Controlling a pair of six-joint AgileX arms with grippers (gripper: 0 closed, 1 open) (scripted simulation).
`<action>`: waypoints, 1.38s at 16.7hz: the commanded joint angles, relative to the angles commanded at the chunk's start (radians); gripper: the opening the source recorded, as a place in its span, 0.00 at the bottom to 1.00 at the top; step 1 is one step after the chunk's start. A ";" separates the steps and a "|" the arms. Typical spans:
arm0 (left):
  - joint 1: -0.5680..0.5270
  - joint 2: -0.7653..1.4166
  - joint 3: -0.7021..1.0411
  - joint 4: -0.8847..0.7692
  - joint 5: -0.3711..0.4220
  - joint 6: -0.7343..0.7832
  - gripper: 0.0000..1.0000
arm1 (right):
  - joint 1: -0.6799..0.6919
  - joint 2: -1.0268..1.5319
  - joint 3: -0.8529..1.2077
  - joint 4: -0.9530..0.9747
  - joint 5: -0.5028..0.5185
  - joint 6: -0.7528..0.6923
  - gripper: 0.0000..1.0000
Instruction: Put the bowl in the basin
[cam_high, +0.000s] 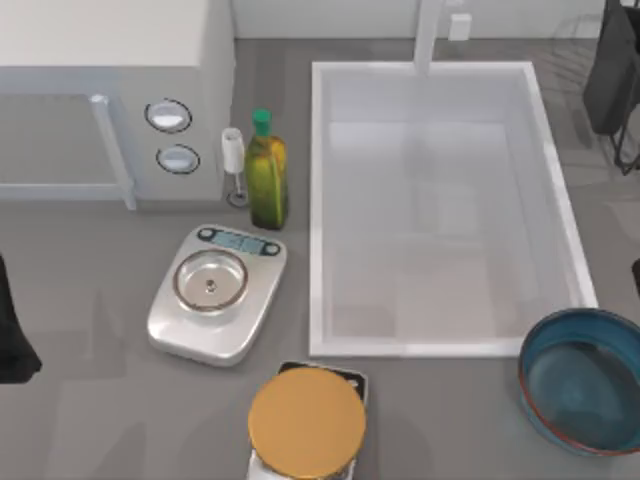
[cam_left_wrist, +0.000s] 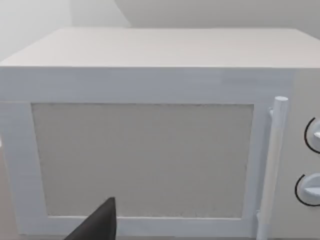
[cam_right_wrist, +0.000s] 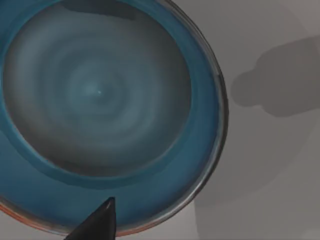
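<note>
Right wrist view places the deep teal-blue bowl with the reddish rim line (cam_right_wrist: 100, 105) directly beneath the right gripper (cam_right_wrist: 92, 225), evidently lined up for a rim grasp. One dark fingertip (cam_right_wrist: 102, 215) shows, so jaw state cannot be told. Top view cuts off the bowl (cam_high: 580, 380), outside the white rectangular basin (cam_high: 315, 200).

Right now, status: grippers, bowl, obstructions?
Right gripper above bowl, holding nothing. Left arm parked by microwave. Bowl on table, outside basin. Nothing between them.
</note>
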 joint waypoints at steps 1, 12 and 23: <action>0.000 0.000 0.000 0.000 0.000 0.000 1.00 | -0.005 -0.004 -0.003 0.003 0.000 -0.001 1.00; 0.000 0.000 0.000 0.000 0.000 0.000 1.00 | 0.002 0.125 -0.284 0.400 -0.001 0.002 1.00; 0.000 0.000 0.000 0.000 0.000 0.000 1.00 | 0.000 0.164 -0.278 0.442 0.000 0.003 0.70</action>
